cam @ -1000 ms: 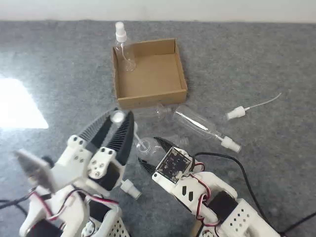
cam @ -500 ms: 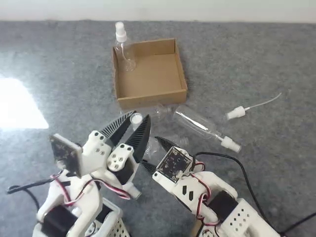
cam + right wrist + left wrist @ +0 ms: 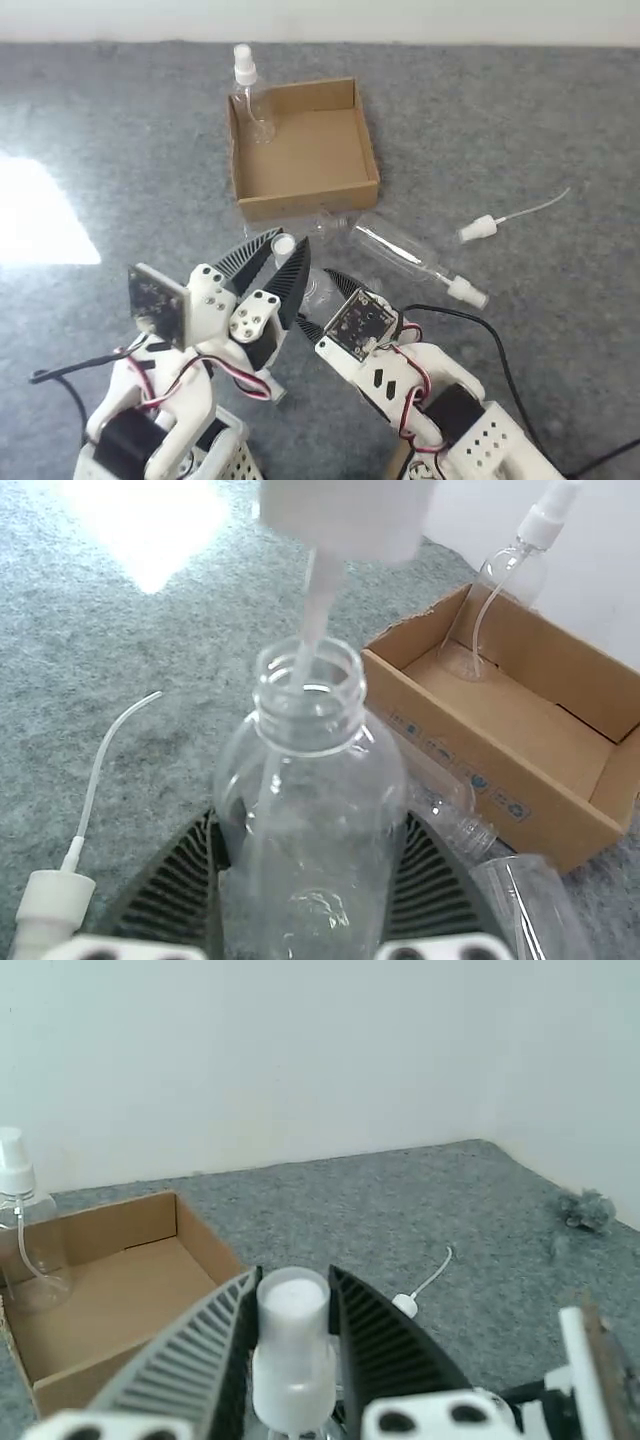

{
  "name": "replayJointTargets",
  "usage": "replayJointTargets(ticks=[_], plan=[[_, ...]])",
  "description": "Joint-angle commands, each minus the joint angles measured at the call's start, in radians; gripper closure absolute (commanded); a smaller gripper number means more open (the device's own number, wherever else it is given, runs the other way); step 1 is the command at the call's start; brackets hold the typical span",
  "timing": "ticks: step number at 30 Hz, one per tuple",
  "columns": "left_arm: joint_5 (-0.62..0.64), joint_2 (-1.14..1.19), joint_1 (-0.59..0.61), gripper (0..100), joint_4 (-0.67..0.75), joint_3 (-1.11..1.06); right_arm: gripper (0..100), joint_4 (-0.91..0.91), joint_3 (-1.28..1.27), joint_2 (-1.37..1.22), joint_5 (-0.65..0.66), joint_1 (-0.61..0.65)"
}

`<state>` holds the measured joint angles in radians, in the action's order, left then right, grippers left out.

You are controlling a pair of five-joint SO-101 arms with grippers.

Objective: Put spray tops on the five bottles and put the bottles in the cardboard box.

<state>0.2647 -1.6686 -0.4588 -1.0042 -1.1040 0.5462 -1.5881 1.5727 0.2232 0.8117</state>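
Low in the overhead frame, left of centre, the left claw is clamped on a white spray top, jaws pressed against both its sides. Just to its right the right claw grips a clear bottle round its body, jaws held apart only by the bottle's width, the open neck up. The top hangs right above that neck, and its thin tube already dips down into the mouth; the cap itself isn't seated.

The box sits upper centre. One capped bottle stands in its upper-left corner. Just below the box's front wall an uncapped bottle lies on the grey table. Beside that, toward centre right, a capped one lies on its side. A loose top with its long tube rests farther right.
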Motion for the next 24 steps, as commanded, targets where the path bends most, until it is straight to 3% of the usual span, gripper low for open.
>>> replayJointTargets(ticks=[1,24], plan=[[-0.011,-0.008,-0.005,98,0.011,0.001,99.1,-0.016,0.064,0.027,0.002,-0.013],[-0.014,-0.008,-0.055,98,0.061,-0.102,99.1,-0.013,0.077,0.028,0.005,-0.028]])
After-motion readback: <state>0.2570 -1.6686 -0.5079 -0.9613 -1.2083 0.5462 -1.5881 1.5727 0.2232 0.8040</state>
